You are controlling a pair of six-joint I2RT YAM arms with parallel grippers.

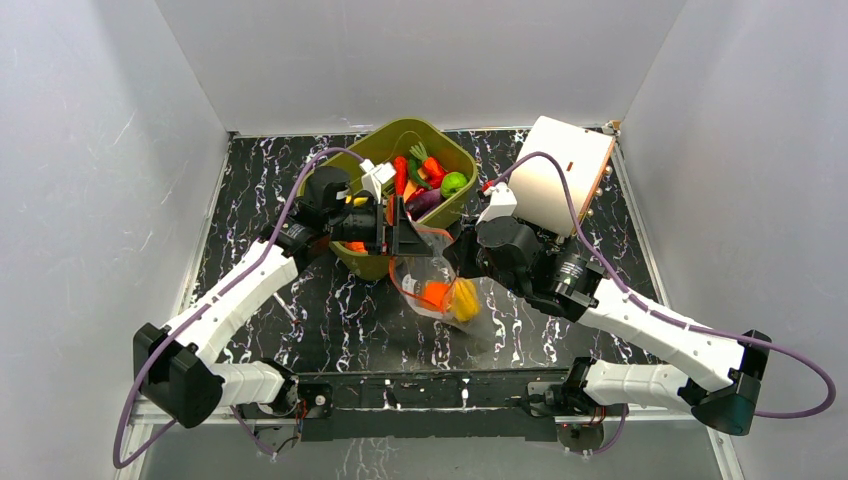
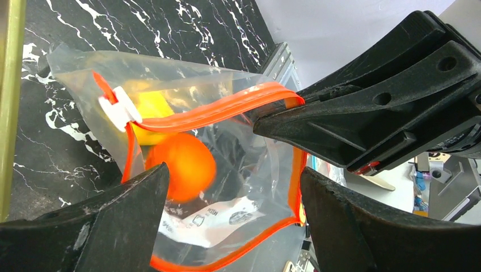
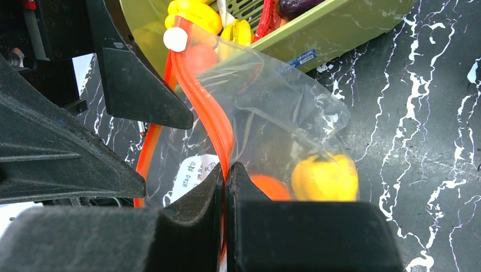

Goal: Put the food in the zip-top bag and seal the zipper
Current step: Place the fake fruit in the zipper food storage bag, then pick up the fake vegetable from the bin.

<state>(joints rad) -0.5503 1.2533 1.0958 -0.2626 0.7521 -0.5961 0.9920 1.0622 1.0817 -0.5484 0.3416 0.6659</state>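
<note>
Right fingers [image 3: 187, 226] pinching zipper [image 3: 211, 116]; left fingers [image 2: 113, 224] spread at bag [image 2: 244, 181].

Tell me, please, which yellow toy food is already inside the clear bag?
The yellow pepper, inside the clear bag beside the orange ball; the other yellow pieces sit in the green tub.

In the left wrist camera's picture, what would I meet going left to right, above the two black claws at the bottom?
First the olive-green tub wall, white zipper slider, orange ball, right gripper shut on the zipper.
</note>
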